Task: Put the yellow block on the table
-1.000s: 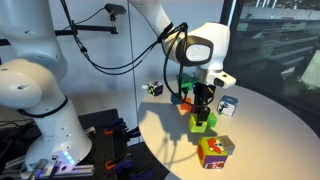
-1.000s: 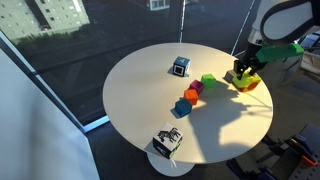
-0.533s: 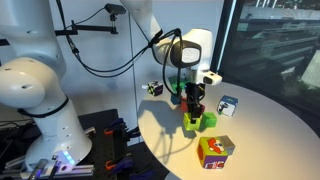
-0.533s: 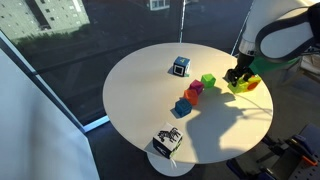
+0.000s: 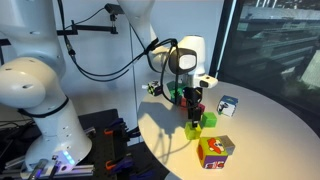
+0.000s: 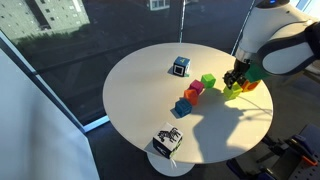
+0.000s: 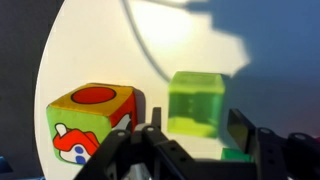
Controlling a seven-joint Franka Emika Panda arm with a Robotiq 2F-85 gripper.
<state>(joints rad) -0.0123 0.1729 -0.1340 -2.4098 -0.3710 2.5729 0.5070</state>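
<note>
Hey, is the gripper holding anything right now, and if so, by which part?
Nothing seems held. In the wrist view the yellow block rests on the table, and the gripper stands open, not touching it.

On the tabletop (image 6: 130,100) in an exterior view, a far cube (image 6: 180,66) lies at 12 o'clock, a near cube (image 6: 167,142) at 7 o'clock by the rim and a row of blocks (image 6: 197,90) mid-table, while in the wrist view a picture cube (image 7: 92,120) lies at 9 o'clock of the lone block (image 7: 196,100).
</note>
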